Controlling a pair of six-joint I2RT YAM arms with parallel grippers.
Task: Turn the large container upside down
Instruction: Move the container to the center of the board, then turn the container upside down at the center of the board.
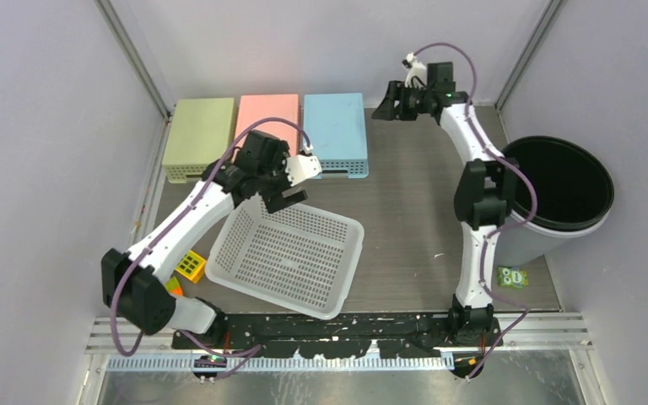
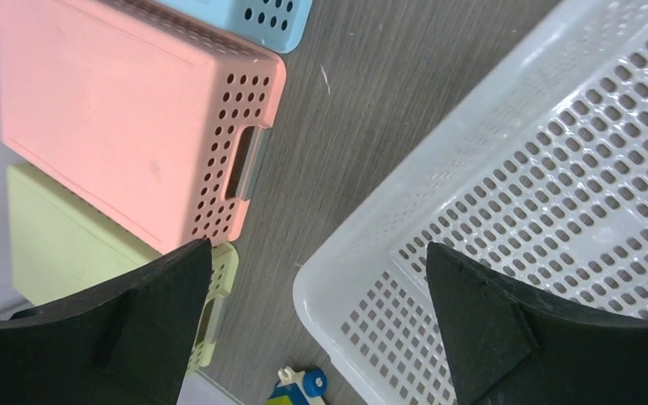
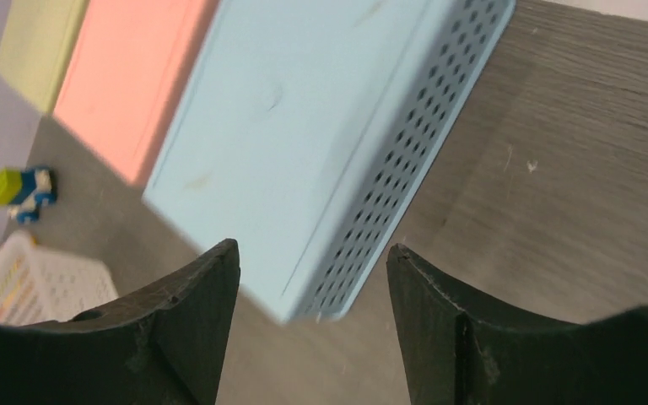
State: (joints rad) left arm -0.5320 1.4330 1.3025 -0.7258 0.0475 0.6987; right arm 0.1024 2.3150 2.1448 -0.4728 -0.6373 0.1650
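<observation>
1. Seen centre-left on the wood-grain table [image 1: 405,219]: white perforated basket [image 1: 304,261], mouth up, base flat on the surface.
2. Long axis running left to right, skewed slightly, with the right end swung nearer the arm bases and the near-right corner close to the base rail.
3. Bare table open on the basket's right, as far as the right arm, plus a narrow strip along its far rim.
4. Poised over the far-left corner: left gripper [image 1: 285,199], jaws spread wide and holding nothing. In the wrist view [image 2: 316,249], one finger above the basket's floor, the other outside the rim.
5. Hemming the near-left side: a yellow-green toy block [image 1: 190,266], just beside the basket.
6. Lined up along the far edge, bottoms up: green container [image 1: 198,135], pink container [image 1: 267,118], blue container [image 1: 335,131].
7. Raised beyond the blue container's far-right corner: right gripper [image 1: 381,110], jaws apart and empty [image 3: 312,253].
8. Standing at the table's right side, well apart from the basket: black bin [image 1: 527,240].
</observation>
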